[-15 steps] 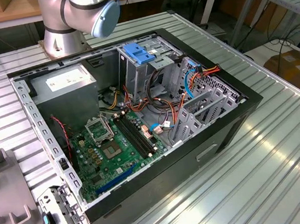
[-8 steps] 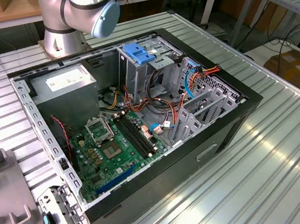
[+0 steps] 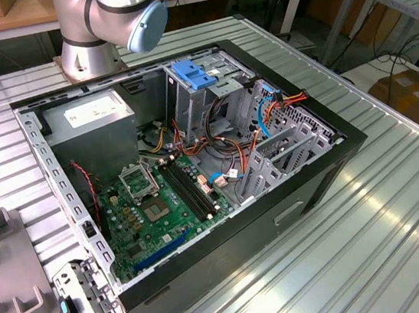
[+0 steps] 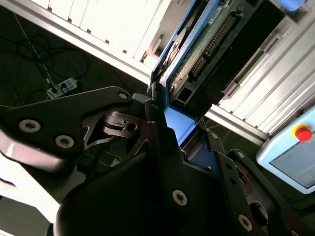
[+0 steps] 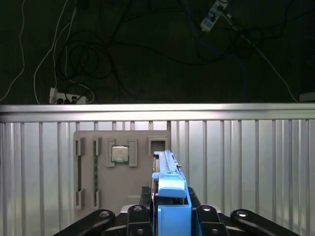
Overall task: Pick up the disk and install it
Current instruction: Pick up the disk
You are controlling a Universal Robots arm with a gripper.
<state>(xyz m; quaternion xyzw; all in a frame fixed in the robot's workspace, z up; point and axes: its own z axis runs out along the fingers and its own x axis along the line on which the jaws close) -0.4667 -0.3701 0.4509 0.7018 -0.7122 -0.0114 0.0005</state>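
The disk (image 5: 170, 189) stands edge-on between my gripper's (image 5: 170, 216) black fingers, its blue plastic side rail facing the first wrist view. In the second wrist view the disk (image 4: 206, 42) shows its green circuit-board underside and blue rail, running away from the gripper (image 4: 165, 115), which is shut on its near end. The disk hangs above a ribbed metal table (image 5: 246, 162), over a grey fixture plate (image 5: 123, 182). The open computer case (image 3: 333, 159) lies on its side in the exterior view, with a bare blue bracket (image 3: 195, 73) on top of its drive cage.
The grey fixture plate holds a small square chip (image 5: 119, 154) and stands at the exterior view's left (image 3: 10, 283). Inside the case are a grey power supply box (image 3: 89, 118), a green motherboard (image 3: 162, 205) and loose cables (image 3: 265, 110). The arm's base (image 3: 89, 33) rises behind the case.
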